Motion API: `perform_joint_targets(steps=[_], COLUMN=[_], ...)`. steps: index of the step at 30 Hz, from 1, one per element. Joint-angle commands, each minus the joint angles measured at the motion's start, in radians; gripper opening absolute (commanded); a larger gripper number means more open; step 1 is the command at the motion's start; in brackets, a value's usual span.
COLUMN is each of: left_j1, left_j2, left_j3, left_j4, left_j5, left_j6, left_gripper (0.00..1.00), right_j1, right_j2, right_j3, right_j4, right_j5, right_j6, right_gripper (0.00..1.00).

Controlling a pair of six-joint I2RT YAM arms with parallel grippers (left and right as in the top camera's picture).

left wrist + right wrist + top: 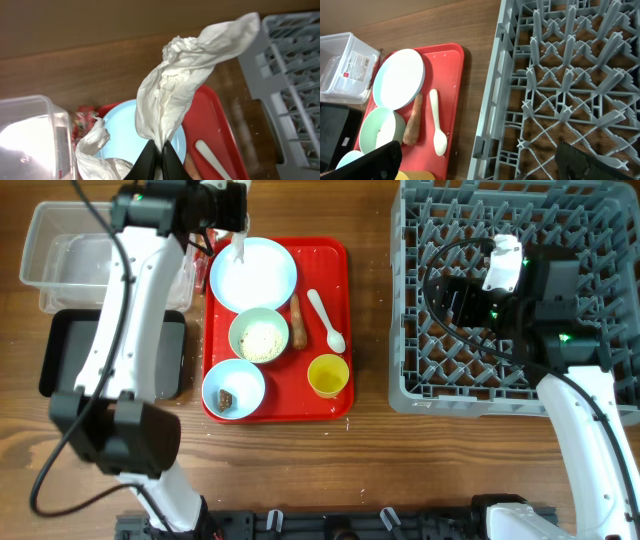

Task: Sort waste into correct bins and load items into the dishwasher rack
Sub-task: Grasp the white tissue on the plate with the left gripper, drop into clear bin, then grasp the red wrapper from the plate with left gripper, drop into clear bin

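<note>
My left gripper [236, 228] [161, 151] is shut on the crumpled white tissue [180, 85] [240, 248] and holds it above the light blue plate [258, 278] [120, 134]. The red-and-white wrapper [82, 123] lies beside the clear tub [68, 252] [27, 135]. A bowl with rice grains [259, 337], a second bowl [233, 388] with a small brown bit, a brown stick [298, 322] [413, 125], the white spoon [327, 320] [438, 131] and the yellow cup [328, 375] sit on the red tray. My right gripper [452, 298] [485, 167] is open and empty over the grey rack [520, 370] [560, 75].
The black tray [62, 352] lies in front of the clear tub at the left. The red tray [343, 260] lies between the bins and the rack. The left arm reaches over the black tray and the tub's right end.
</note>
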Motion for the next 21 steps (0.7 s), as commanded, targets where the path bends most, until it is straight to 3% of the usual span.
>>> perform_joint_targets(steps=[1,5,10,11,12,13,17,21], left_j1=[0.041,0.181,0.359,0.373,0.380,0.380,0.369,0.293], left_j2=[-0.046,-0.040,0.089,0.131,0.172,0.209,0.251,0.152], left_j3=[0.011,0.011,0.011,0.011,0.011,0.011,0.011,0.011], left_j4=[0.011,0.058,0.182,0.193,0.195,0.194,0.175,0.179], left_j5=[0.015,0.005,-0.034,-0.033,-0.034,-0.034,-0.029,-0.058], left_j6=[-0.018,-0.026,-0.025,-0.025,-0.025,-0.025,-0.025,-0.013], left_gripper=[0.04,0.04,0.04,0.09,0.50,1.00,1.00,1.00], right_j1=[0.003,0.003,0.003,0.003,0.003,0.003,0.003,0.003], right_j2=[0.008,0.008,0.010,0.010,0.012,0.014,0.014,0.014], right_j3=[0.024,0.024,0.024,0.024,0.024,0.024,0.024,0.024], right_j4=[0.000,0.000,0.000,0.000,0.000,-0.001,-0.001,0.000], right_j5=[0.017,0.016,0.017,0.016,0.016,0.017,0.017,0.017], right_j6=[0.011,0.012,0.013,0.014,0.014,0.014,0.014,0.013], right_gripper=[1.00,1.00,0.99,0.99,1.00,1.00,1.00,1.00])
